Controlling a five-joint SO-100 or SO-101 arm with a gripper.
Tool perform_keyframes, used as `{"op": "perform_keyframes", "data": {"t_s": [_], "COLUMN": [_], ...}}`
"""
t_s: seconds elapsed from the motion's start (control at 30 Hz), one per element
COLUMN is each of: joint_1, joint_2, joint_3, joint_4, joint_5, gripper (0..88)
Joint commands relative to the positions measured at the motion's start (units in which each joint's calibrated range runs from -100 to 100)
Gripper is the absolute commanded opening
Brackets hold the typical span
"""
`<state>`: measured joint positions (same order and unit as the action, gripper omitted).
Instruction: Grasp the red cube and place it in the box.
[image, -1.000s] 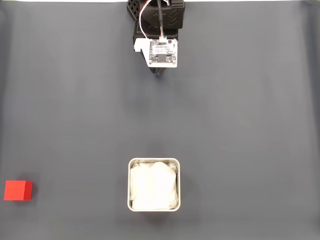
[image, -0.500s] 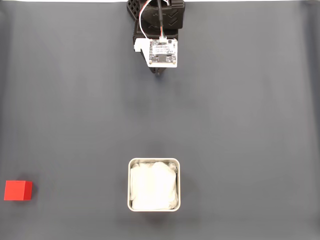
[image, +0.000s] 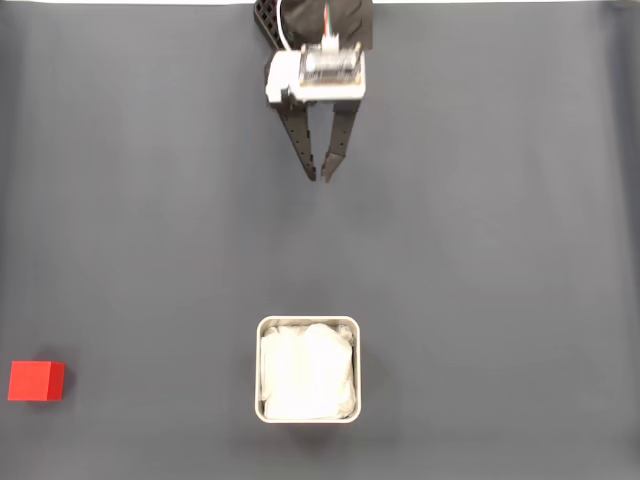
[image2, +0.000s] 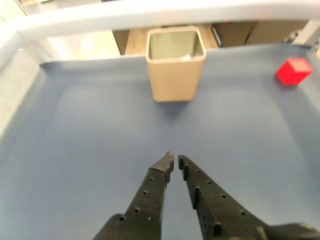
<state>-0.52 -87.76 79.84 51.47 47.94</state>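
Note:
The red cube (image: 36, 381) sits on the dark grey mat at the far lower left of the fixed view; in the wrist view the red cube (image2: 294, 71) lies at the upper right. The box (image: 308, 321), square with a pale rim and white lining, stands low in the middle; in the wrist view the box (image2: 175, 77) is straight ahead at the far edge. My gripper (image: 321, 177) hangs near the top centre, far from both, black fingers pointing toward the box. In the wrist view the gripper (image2: 175, 160) has its tips almost touching, with nothing between them.
The dark grey mat (image: 480, 250) covers the whole table. The arm's base (image: 318, 20) stands at the top edge. In the wrist view a pale rail (image2: 150, 12) runs behind the box at the mat's far edge.
The gripper has swung out from its folded pose; its fingers now reach further down the fixed view toward the box. Cube and box have not moved.

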Motion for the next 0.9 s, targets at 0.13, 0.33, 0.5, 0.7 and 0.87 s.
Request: {"op": "perform_keyframes", "data": {"t_s": [0.13,0.33,0.5,0.7,0.87], "joint_1": [-0.4,-0.2,0.9,3.9,7.3], "joint_2": [16.4,26.3,32.1,37.8,41.9], "joint_3": [-28.9,-43.7,-50.3,-55.9,-58.3], "joint_4": [-1.1,7.7,11.8,13.9,13.9], "joint_5": [0.2,2.4,2.9,2.5,2.1], "gripper": [0.0,0.0,0.0,0.0,0.0]}}
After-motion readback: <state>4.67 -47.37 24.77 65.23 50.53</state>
